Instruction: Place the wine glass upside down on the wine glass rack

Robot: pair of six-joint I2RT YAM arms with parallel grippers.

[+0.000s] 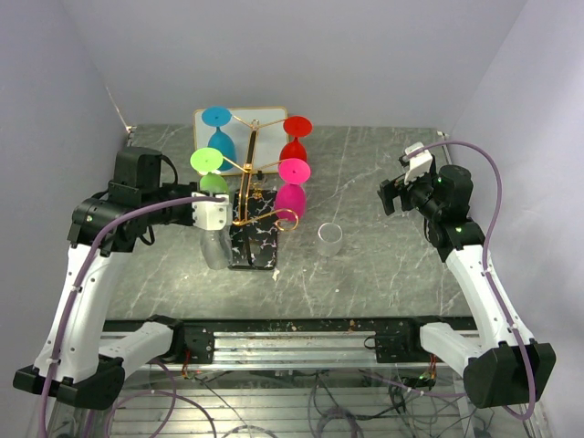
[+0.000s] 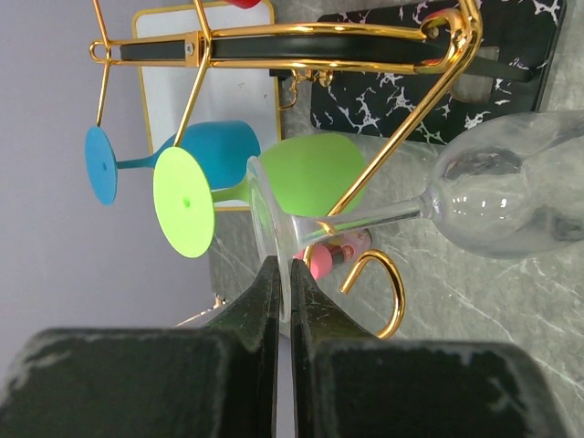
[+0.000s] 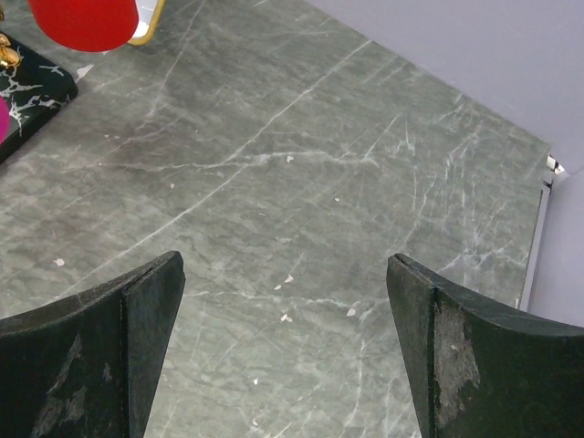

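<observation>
By the rack's [image 1: 258, 239] left edge, your left gripper [image 2: 283, 266] pinches the foot of the clear wine glass [image 2: 493, 196]; over the tabletop's [image 3: 274, 137] right side, your right gripper [image 3: 284, 265] hangs wide open.

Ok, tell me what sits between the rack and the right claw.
A clear glass on the table, between rack and right claw; top view shows it.

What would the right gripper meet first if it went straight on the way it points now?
Most likely the tabletop: the open right gripper aims down at bare marble. The red glass and rack base lie at the upper left edge of its view, out of line.
</observation>
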